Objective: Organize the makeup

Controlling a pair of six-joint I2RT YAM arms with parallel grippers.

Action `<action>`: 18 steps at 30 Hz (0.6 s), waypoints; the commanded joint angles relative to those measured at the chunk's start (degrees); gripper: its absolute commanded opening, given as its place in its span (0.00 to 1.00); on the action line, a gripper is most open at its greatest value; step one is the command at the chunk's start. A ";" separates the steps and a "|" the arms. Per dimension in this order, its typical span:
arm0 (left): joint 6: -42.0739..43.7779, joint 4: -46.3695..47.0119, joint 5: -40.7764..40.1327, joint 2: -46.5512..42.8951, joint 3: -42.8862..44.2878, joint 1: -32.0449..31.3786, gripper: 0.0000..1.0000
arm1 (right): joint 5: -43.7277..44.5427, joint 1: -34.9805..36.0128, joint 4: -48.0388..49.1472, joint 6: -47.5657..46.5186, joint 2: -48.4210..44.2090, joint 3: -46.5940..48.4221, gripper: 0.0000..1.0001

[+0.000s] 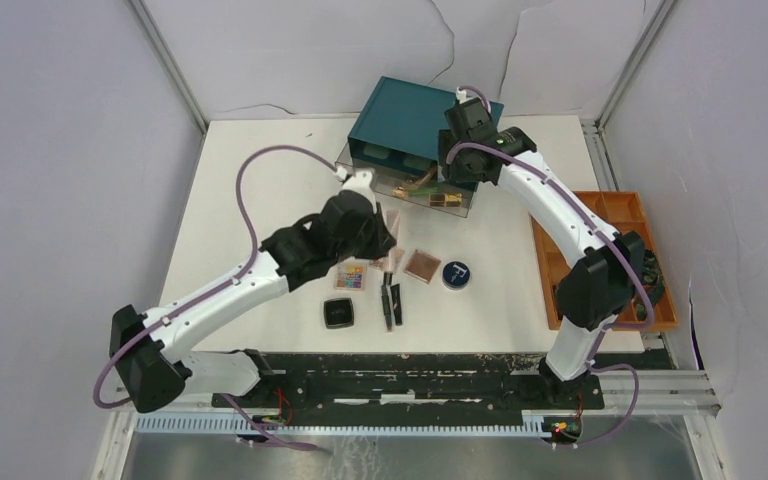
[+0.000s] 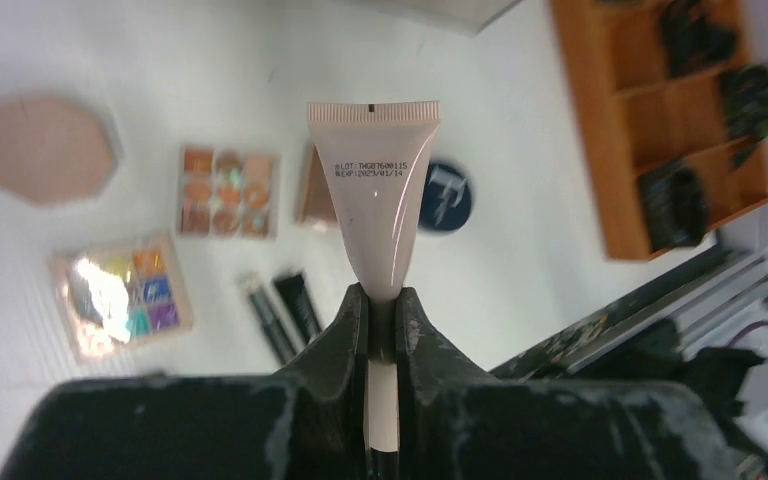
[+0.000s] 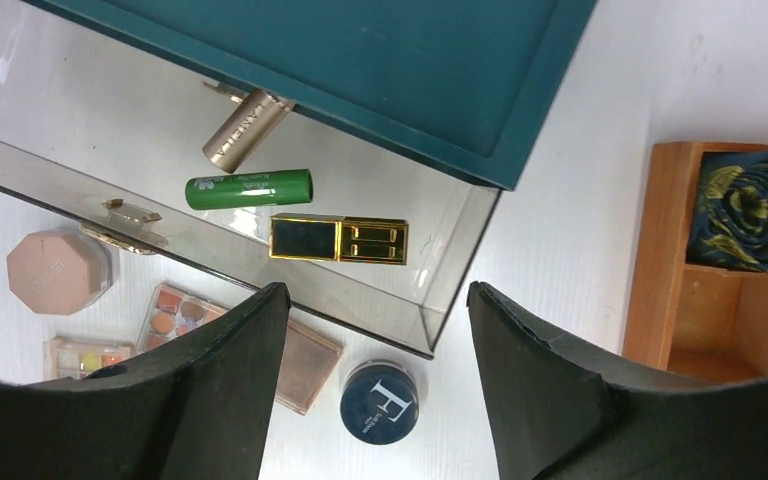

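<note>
My left gripper (image 2: pixel 381 297) is shut on a pale pink squeeze tube (image 2: pixel 373 190), held above the table with its crimped end pointing away. Under it lie a pink octagonal compact (image 2: pixel 45 148), a nude palette (image 2: pixel 227 190), a colourful palette (image 2: pixel 125 295), two black tubes (image 2: pixel 280 310) and a dark blue round compact (image 2: pixel 445 197). My right gripper (image 3: pixel 370 295) hangs open over the pulled-out glass drawer (image 3: pixel 460 255). That drawer holds a gold tube (image 3: pixel 245 130), a green tube (image 3: pixel 248 189) and a black-and-gold lipstick (image 3: pixel 338 238). A black square compact (image 1: pixel 338 313) sits nearer the arm bases.
The teal drawer box (image 1: pixel 420 115) stands at the back of the table, its glass drawer (image 1: pixel 405 185) open toward me. An orange wooden tray (image 1: pixel 600 260) with dark items sits at the right edge. A brown square palette (image 1: pixel 422 265) lies beside the blue compact (image 1: pixel 456 274).
</note>
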 commanded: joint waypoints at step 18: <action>-1.06 13.94 -7.23 32.44 40.65 19.13 0.12 | 1.69 -4.74 2.39 -1.40 -7.30 -3.21 0.72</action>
